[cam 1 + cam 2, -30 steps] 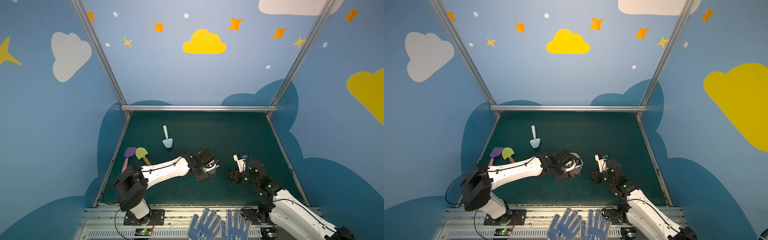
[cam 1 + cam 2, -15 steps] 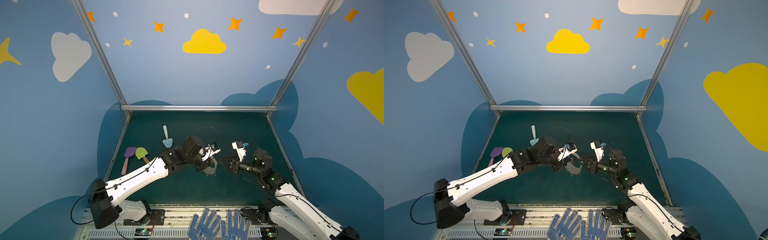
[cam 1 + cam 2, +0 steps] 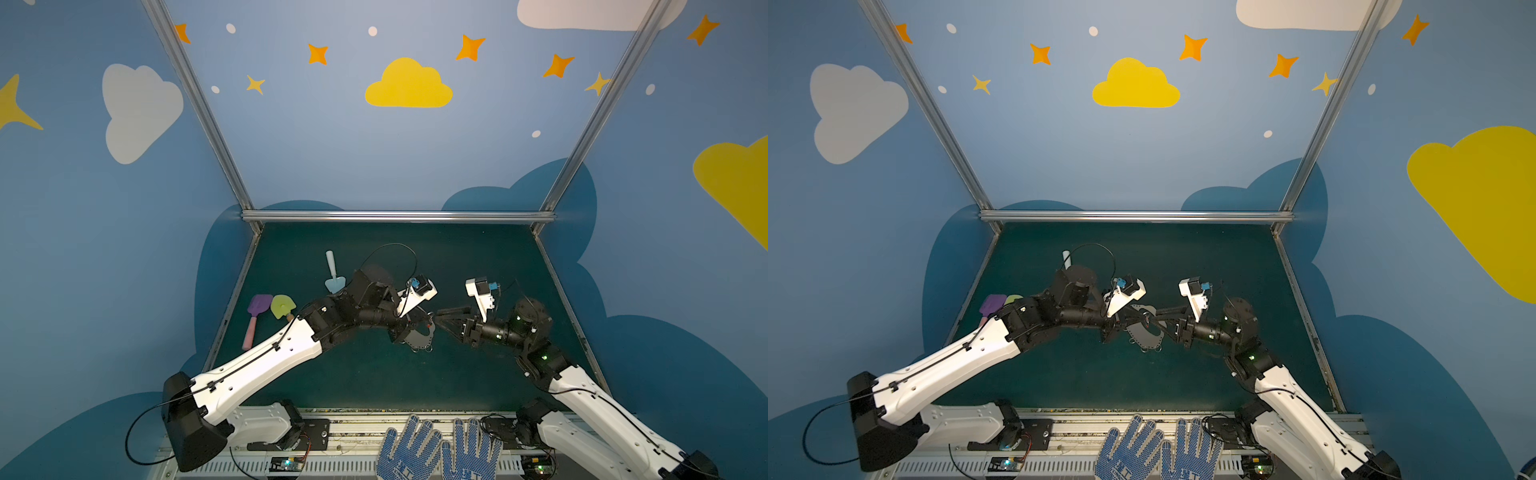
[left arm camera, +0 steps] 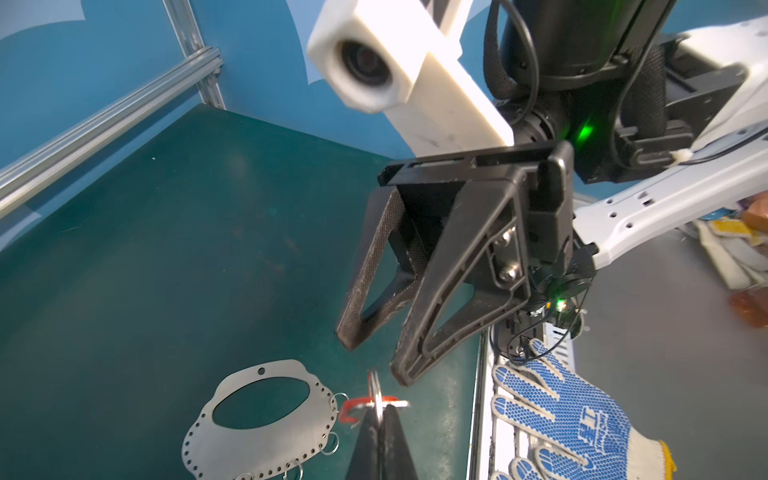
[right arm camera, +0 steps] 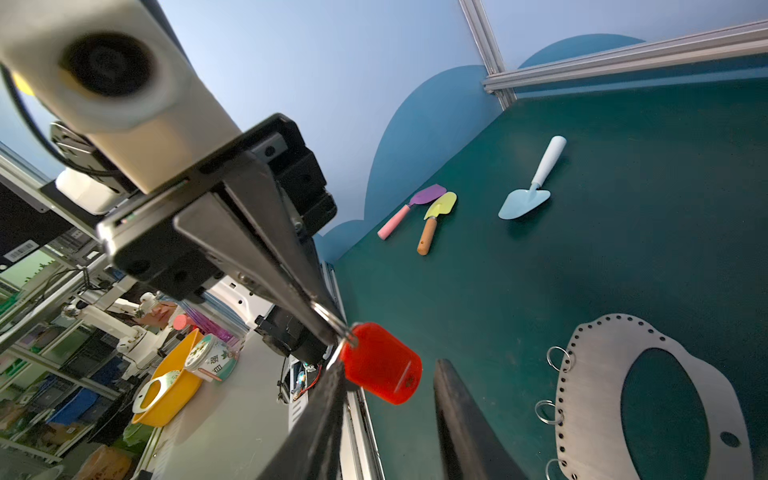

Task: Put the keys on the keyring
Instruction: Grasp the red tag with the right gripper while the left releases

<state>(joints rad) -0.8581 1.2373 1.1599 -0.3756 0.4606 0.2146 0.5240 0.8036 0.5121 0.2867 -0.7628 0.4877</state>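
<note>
my left gripper pinches the wire ring at the red key, my right gripper spread wide just beside it, near the keyring.

Dark green tabletop w/ pale blue toy shovel toward back left, purple shovel w/ pink handle & yellow-green one w/ wooden handle just beside each other near left edge, plus pr of blue-dotted gloves on front rail.
</note>
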